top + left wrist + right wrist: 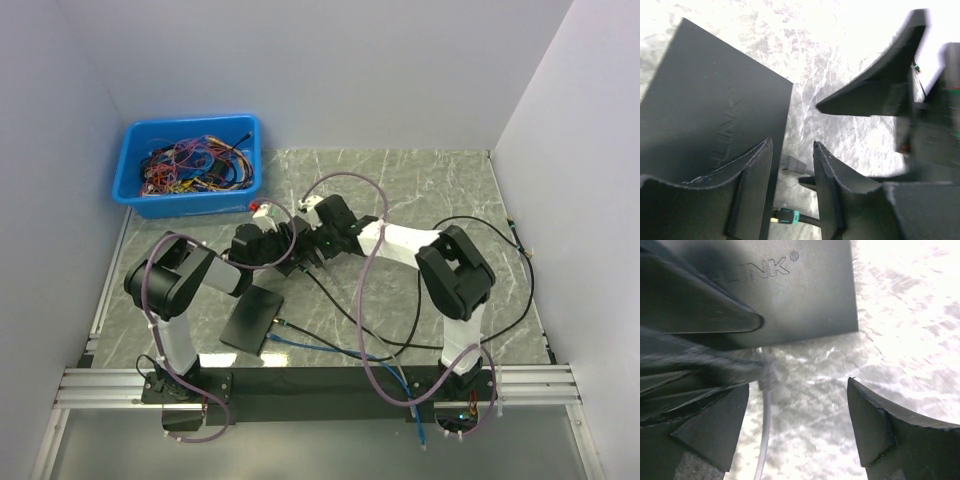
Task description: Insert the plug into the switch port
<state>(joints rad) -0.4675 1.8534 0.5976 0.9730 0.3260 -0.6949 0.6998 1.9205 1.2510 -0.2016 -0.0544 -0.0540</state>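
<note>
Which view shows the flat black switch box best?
The left wrist view: much of the flat black switch box's top face shows there. In the top external view the grippers mostly hide it; the right wrist view shows just one lettered corner.

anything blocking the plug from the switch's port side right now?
Nothing visible. In the right wrist view the plug on its pale cable sits at the switch edge, with nothing between them. A finger of the left gripper is beside it, not in the path. The port is hidden, so seating can't be confirmed.
</note>
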